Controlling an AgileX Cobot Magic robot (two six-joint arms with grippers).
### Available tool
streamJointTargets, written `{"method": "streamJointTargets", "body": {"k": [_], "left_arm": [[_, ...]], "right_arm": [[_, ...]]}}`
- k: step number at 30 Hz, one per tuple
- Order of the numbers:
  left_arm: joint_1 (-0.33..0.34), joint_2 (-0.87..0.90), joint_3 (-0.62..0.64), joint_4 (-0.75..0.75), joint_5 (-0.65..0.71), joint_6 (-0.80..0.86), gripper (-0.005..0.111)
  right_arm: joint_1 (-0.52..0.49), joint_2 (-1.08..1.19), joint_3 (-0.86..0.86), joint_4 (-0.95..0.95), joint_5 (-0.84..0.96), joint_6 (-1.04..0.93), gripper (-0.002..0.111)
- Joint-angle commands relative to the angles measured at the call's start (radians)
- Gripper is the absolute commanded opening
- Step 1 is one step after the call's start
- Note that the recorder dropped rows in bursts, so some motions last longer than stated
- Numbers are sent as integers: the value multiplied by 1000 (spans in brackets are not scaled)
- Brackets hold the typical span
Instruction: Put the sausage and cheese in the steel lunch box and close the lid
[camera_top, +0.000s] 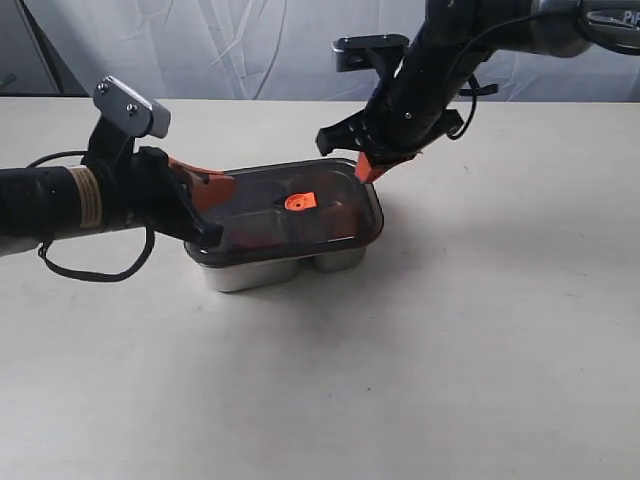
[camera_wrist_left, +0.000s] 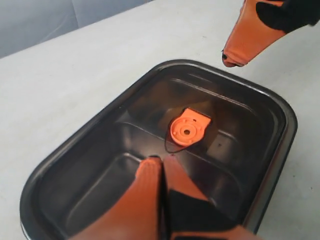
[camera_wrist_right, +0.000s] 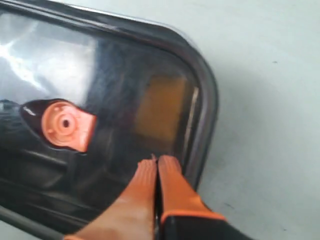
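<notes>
Under both sets of jaws: the lid (camera_top: 325, 225), dark and smoky, lies on the steel lunch box (camera_top: 250, 272). Only the box's shiny wall peeks out below the lid's rim.
Valve tab (camera_wrist_left: 187, 131): orange, at the lid's centre, just ahead of the left tips and between the two grippers.
Cheese (camera_wrist_right: 162, 107): a yellow-orange patch glows through the lid just ahead of the right tips, so it's in the box, at the right gripper's end.
Sausage: can't pick it out through that dark plastic; I'd guess it's in the other compartment, but nothing shows it.
Left gripper (camera_wrist_left: 161, 160): fingers pinched together with nothing between them, tips over the lid's panel just short of the tab. Pressing or hovering, I cannot tell.
Right gripper (camera_wrist_right: 156, 160): fingers shut tight and empty too, tips just inside the lid's rim near a corner.
Why pinched shut: my read is that each closed pair serves as one blunt pusher, and one at each end keeps the lid from rocking.
Step in hand: loading looks done; this is the press to seal.
Watch for: an uneven push lifting the opposite edge; whether the rim is fully seated can't be told.
Table (camera_top: 480, 330): pale, carrying the box beneath both arms.
</notes>
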Motion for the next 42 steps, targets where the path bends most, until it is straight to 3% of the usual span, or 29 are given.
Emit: {"method": "streamJointTargets", "body": {"k": [1, 12, 23, 25, 29, 35, 42], "left_arm": [[5, 69, -8, 27, 86, -10, 0], [5, 174, -10, 27, 218, -10, 0], [5, 180, -10, 34, 267, -10, 0], [5, 180, -10, 34, 254, -10, 0], [5, 131, -10, 34, 85, -10, 0], [5, 20, -10, 52, 73, -10, 0], [5, -14, -10, 303, 67, -273, 0]], "right_arm": [[37, 38, 0, 19, -5, -35, -1], [44, 134, 0, 32, -5, -41, -1], [44, 186, 0, 35, -3, -34, -1], [44, 196, 0, 35, -10, -34, -1], [44, 122, 0, 35, -23, -34, -1], [44, 39, 0, 33, 4, -34, -1], [44, 27, 0, 44, 79, -32, -1]]}}
